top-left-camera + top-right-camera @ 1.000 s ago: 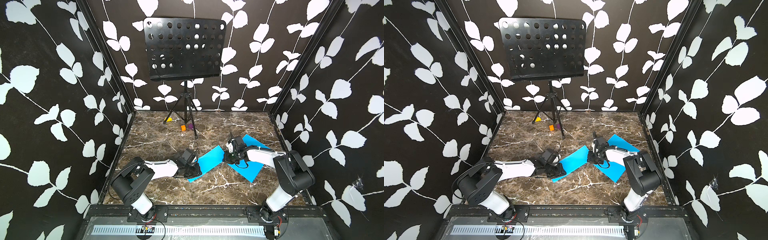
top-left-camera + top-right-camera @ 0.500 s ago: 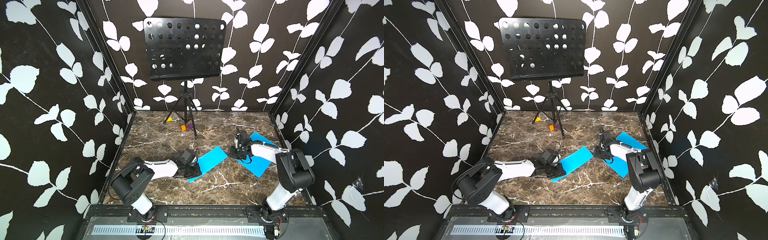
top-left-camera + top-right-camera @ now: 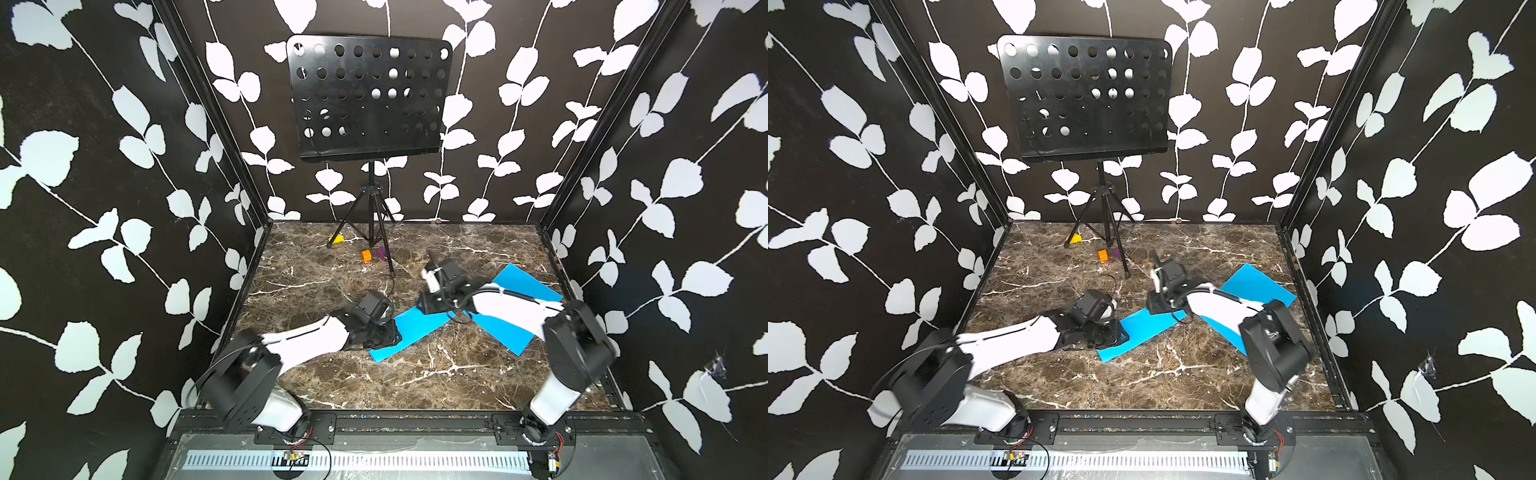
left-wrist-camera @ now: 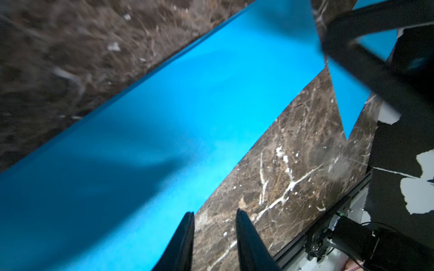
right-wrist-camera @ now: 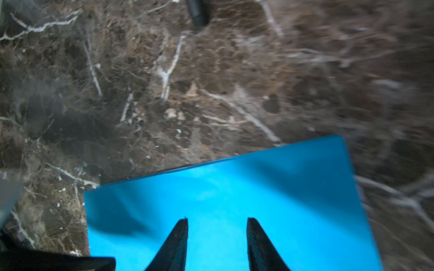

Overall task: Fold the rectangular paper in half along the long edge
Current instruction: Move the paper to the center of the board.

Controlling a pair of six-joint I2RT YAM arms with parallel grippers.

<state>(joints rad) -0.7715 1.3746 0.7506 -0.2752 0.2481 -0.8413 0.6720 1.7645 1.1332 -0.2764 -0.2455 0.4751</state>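
Paper (image 3: pixel 415 332) under left end effector (image 4: pixel 215 211) and right end effector (image 5: pixel 217 219), both part-open, empty

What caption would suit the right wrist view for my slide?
Right claw, jaws apart, over one end of the blue paper on the marble table.

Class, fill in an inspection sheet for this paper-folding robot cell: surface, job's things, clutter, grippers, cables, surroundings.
Surface: brown marble-pattern tabletop, nothing spilled.
Job's things: narrow blue paper strip, apparently folded, lying flat; second blue sheet partly under the right arm.
Clutter: orange block, purple block, yellow piece by the music stand's feet.
Grippers: left gripper open at the strip's edge; right gripper open over the strip's end; neither holds anything.
Cables: thin black cable loops beside the left gripper.
Surroundings: leaf-patterned walls; music stand at the back.
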